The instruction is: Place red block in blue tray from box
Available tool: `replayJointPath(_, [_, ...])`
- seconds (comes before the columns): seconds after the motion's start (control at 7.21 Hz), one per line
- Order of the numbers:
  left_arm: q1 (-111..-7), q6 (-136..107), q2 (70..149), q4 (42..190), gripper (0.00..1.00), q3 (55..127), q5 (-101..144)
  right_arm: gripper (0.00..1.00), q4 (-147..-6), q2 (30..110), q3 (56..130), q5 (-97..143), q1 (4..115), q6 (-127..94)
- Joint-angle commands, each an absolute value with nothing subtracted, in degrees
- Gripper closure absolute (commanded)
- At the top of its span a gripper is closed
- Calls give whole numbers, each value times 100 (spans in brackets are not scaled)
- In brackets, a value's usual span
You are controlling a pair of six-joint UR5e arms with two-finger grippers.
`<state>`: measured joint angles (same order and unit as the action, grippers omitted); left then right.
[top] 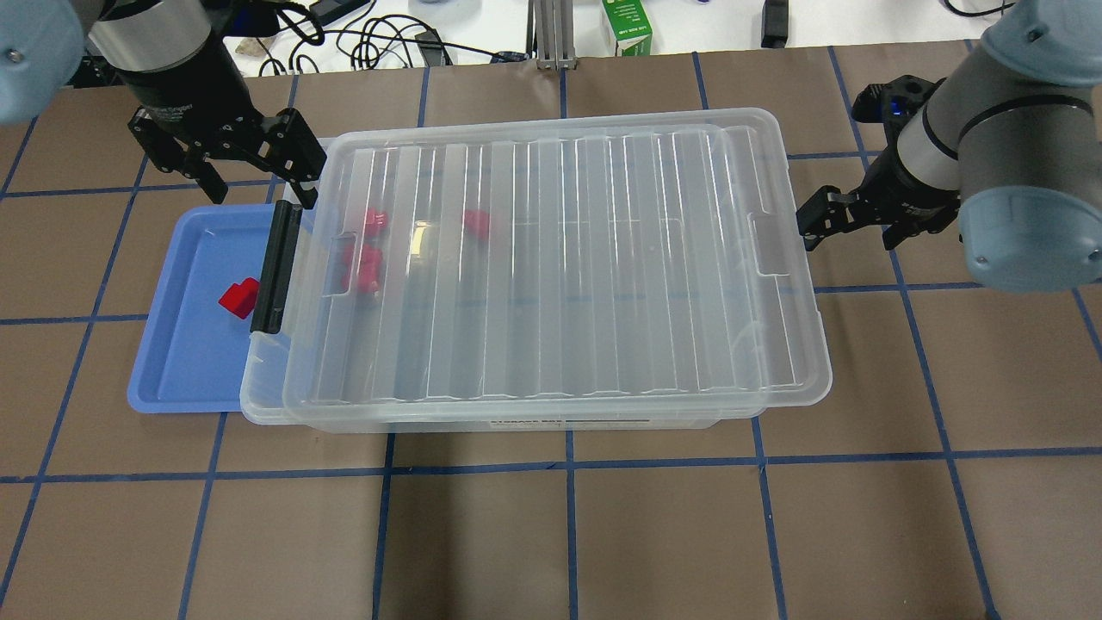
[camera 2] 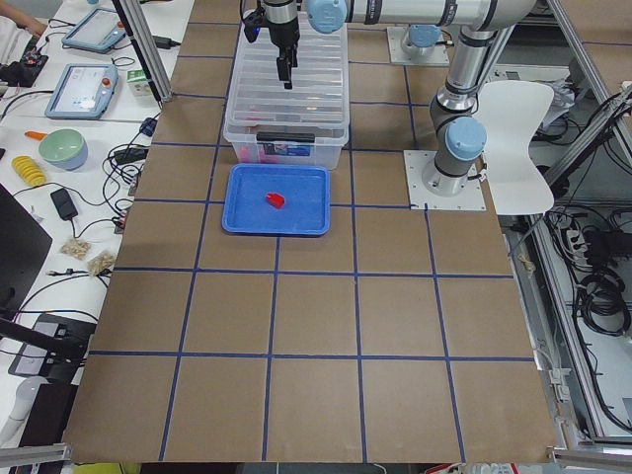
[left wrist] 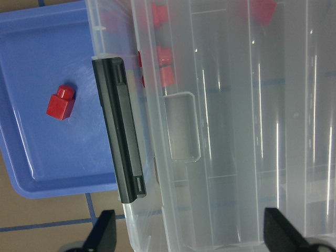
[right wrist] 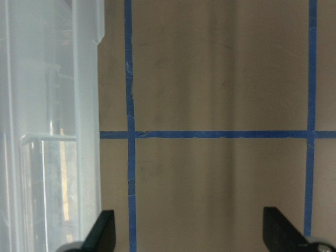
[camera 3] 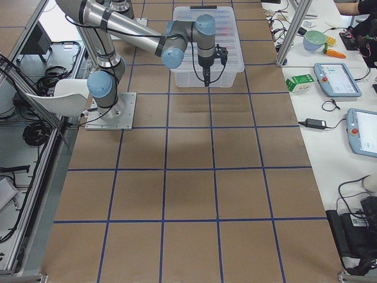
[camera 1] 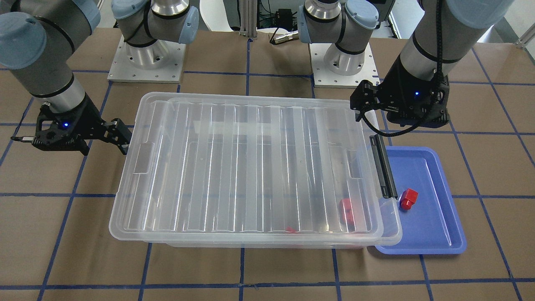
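The box [top: 560, 258] is a clear bin with its ribbed lid on, and a black latch bar [top: 275, 267] at its left end. Several red pieces [top: 366, 258] show through the lid. One red block [top: 239, 297] lies in the blue tray [top: 185, 362], which sits against that end. The block also shows in the left wrist view [left wrist: 61, 102] and the front view [camera 1: 408, 198]. My left gripper [top: 254, 181] is open and empty above the box's far left corner. My right gripper [top: 814, 222] is open and empty, just beside the box's right end.
A green carton [top: 626, 24] and cables lie past the table's far edge. The arm bases [camera 1: 146, 58] stand on the near side of the box. The side tables hold tablets [camera 3: 337, 78] and a bowl [camera 2: 61, 148].
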<state>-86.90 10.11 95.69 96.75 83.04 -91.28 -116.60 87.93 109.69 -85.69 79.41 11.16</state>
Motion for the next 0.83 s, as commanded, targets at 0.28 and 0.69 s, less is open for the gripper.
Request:
replayJointPath(0.28, [-8719, 1011, 9606, 9677, 0, 8306, -9114, 0, -11750, 8693, 10969, -8174, 7980, 1125])
replayJointPath(0.69, [-8719, 863, 9563, 9668, 0, 8306, -9123, 0, -11699, 8666, 10523, -8323, 7911, 1239])
